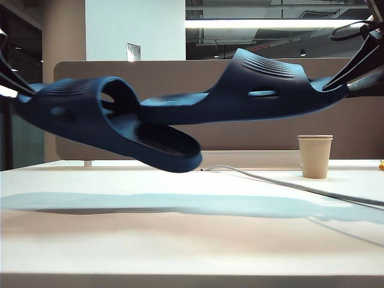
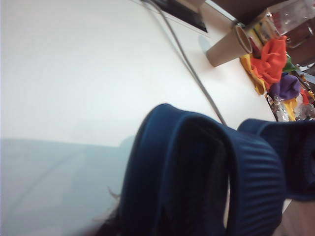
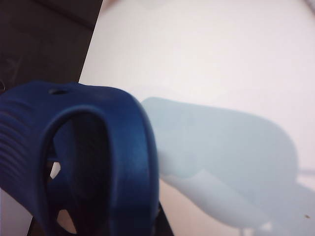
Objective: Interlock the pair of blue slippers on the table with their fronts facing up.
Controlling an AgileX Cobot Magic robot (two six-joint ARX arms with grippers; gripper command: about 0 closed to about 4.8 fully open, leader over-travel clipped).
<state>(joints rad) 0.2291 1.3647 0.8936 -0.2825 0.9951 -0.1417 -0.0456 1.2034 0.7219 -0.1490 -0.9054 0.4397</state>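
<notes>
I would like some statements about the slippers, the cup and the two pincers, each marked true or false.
1. Both blue slippers lie flat on the table. False: the left slipper and the right slipper hang above the table.
2. The right slipper's toe end reaches into the left slipper's strap opening. True.
3. The paper cup lies tipped over. False: it stands upright.
4. The left pincer grips the left slipper and the right pincer the right one. True.
5. A cable lies on the table. True.
</notes>
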